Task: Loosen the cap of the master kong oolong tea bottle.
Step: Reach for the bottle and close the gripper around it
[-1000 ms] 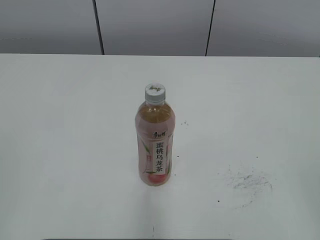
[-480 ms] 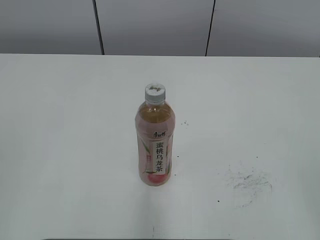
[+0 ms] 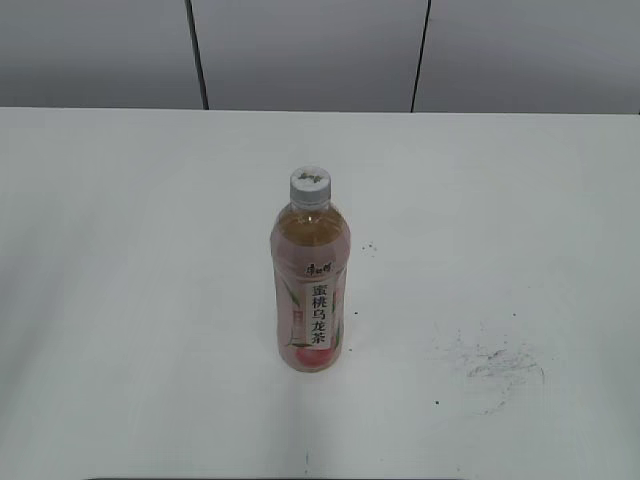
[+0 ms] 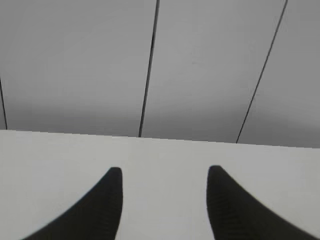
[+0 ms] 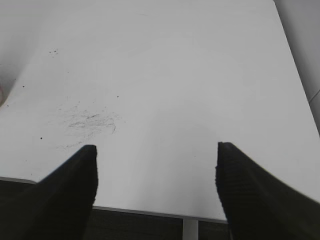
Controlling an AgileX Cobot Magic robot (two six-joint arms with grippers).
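The master kong oolong tea bottle (image 3: 311, 290) is seen upright mid-surface (image 3: 120, 300), the cap (image 3: 310, 187) seated and untouched. Left gripper (image 4: 164, 200) and right gripper (image 5: 156, 180) fingers are spread, nothing held, both away from the bottle, presumably staged for approach.

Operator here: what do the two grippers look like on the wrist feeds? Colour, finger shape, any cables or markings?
Only the fingers show. The left gripper has two black fingers with a fine woven texture, broad at the base and curving to narrow rounded tips. The right gripper has two black fingers, wider and blunter in view, with a faint ribbed surface. No cables, markings or arm links are visible.
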